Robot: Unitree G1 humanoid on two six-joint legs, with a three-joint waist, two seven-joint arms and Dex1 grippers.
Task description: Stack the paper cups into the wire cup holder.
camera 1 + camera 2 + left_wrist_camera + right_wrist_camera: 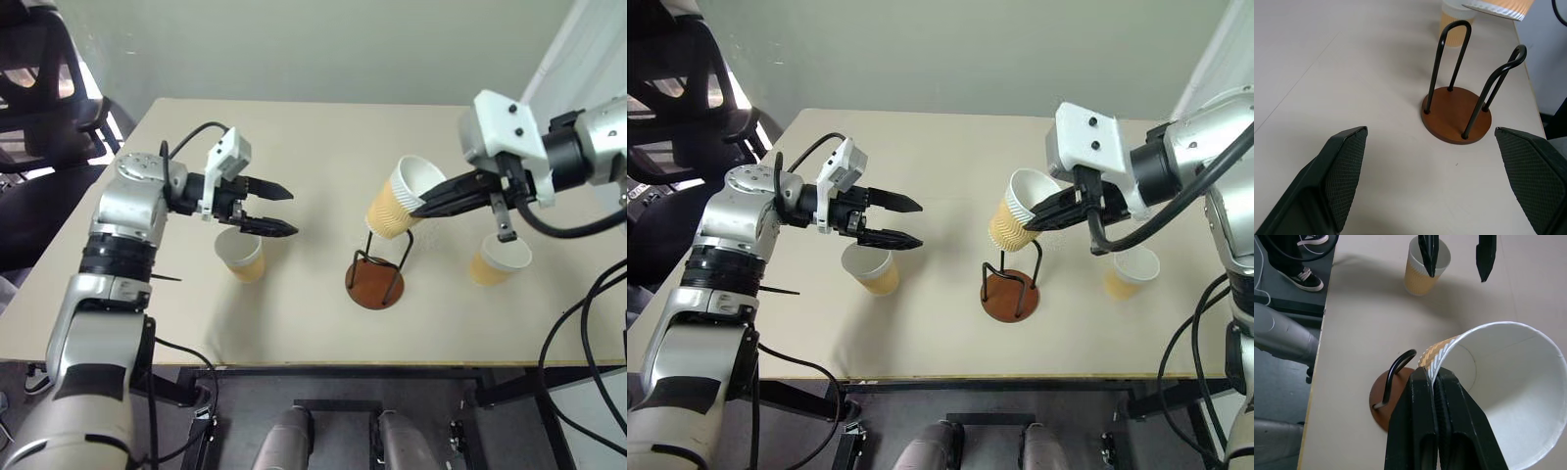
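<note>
The right tool point(431, 205), two black fingers pressed together, pinches the wall of a ribbed tan-orange paper cup point(402, 198) at its white rim, one finger inside and one outside. That cup hangs tilted in the air, mouth turned up and toward the tool, just above the wire holder point(377, 272). The holder is a round, smooth reddish-brown disc with thin black wire loops rising upright from it, standing near the middle of the pale matte worktop point(313, 147). The left tool point(284, 211) has its textured black fingers spread wide and holds nothing; it hovers above a second cup point(242, 257), which stands upright on the worktop, white inside showing, well to the left of the holder. A third cup point(498, 260) stands upright to the right of the holder, below the right arm.
</note>
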